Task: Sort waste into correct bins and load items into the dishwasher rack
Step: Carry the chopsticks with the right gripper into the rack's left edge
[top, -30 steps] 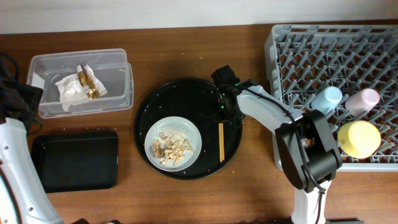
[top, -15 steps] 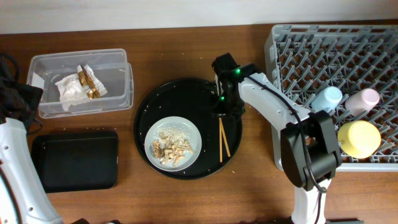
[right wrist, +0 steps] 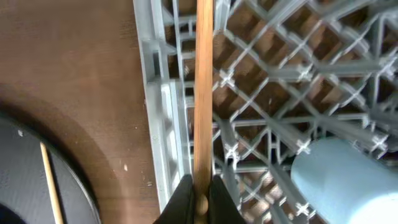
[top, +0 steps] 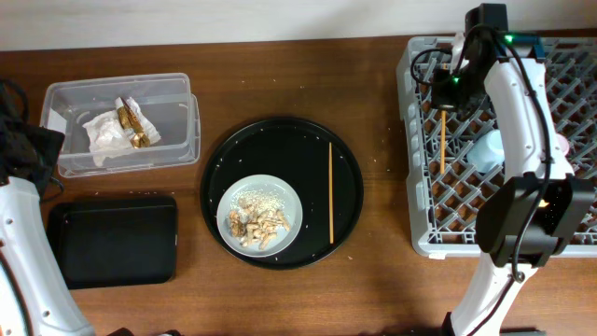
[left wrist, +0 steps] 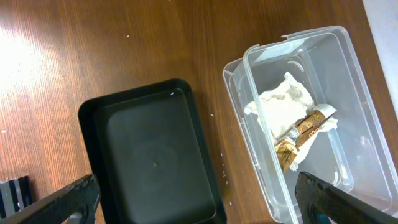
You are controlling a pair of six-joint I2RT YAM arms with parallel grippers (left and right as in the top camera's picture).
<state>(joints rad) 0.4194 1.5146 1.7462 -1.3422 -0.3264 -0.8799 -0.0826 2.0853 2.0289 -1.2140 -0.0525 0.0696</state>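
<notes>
My right gripper [top: 446,91] is shut on one wooden chopstick [top: 441,140] and holds it over the left part of the grey dishwasher rack [top: 417,191]. The right wrist view shows the chopstick [right wrist: 203,93] pinched between the fingers [right wrist: 200,202] above the rack lattice [right wrist: 280,124], beside the light-blue cup [right wrist: 342,180]. The second chopstick [top: 330,191] lies on the round black tray [top: 280,149] next to the white plate [top: 259,213] of beige food scraps. My left gripper [left wrist: 196,183] is open and empty over the flat black tray [left wrist: 149,162]. The pink cup and yellow bowl are hidden behind my right arm.
The clear box [top: 121,121] at the far left holds a white wrapper [left wrist: 280,106] and a gold wrapper [left wrist: 301,134]. The flat black tray [top: 112,240] sits just in front of it. Small crumbs dot the wood around the round tray.
My right gripper has picked one chopstick off the round black tray and carried it right and back, over the rack. The other chopstick stays on the tray. My left arm has not moved.
</notes>
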